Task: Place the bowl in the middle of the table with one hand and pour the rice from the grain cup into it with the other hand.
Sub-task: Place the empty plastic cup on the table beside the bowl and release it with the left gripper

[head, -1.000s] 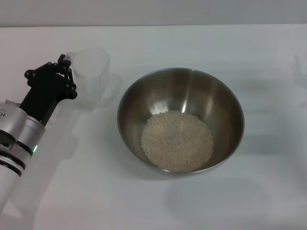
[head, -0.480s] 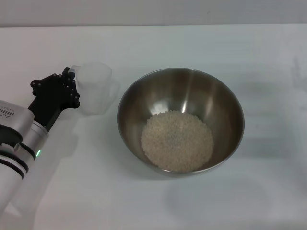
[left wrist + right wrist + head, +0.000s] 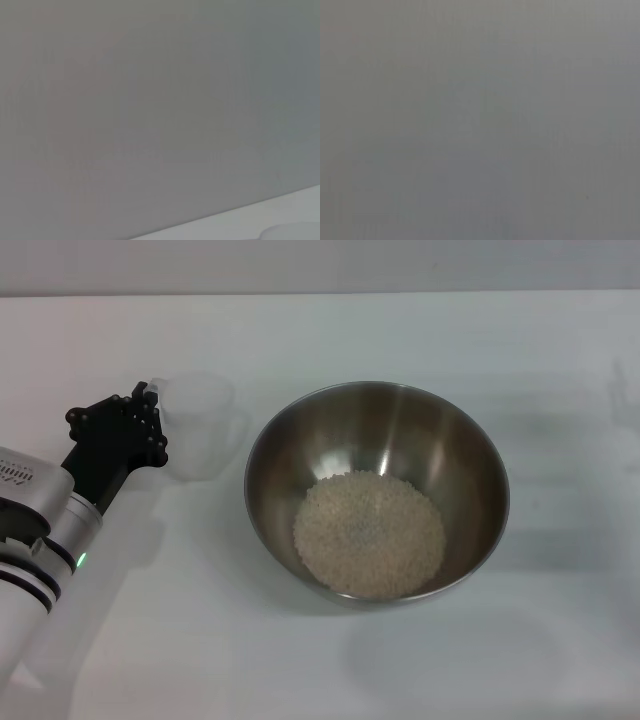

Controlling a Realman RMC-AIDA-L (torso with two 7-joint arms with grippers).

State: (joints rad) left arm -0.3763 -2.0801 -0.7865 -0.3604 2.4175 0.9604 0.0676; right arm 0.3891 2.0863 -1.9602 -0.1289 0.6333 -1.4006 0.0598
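The bowl, wide and of shiny steel, sits in the middle of the table in the head view. A round heap of pale rice lies in its bottom. Just left of the bowl the clear grain cup stands upright on the table and looks empty. My left gripper is at the cup's far-left side, shut on its small handle. The right gripper is out of view. The right wrist view shows only blank grey; the left one also shows a pale strip of table with a round rim in its lower right corner.
My left arm reaches in from the lower left corner. The table's far edge runs across the top of the head view.
My left gripper has lowered the grain cup toward me and set it upright on the table beside the bowl; over the last half second it has barely moved.
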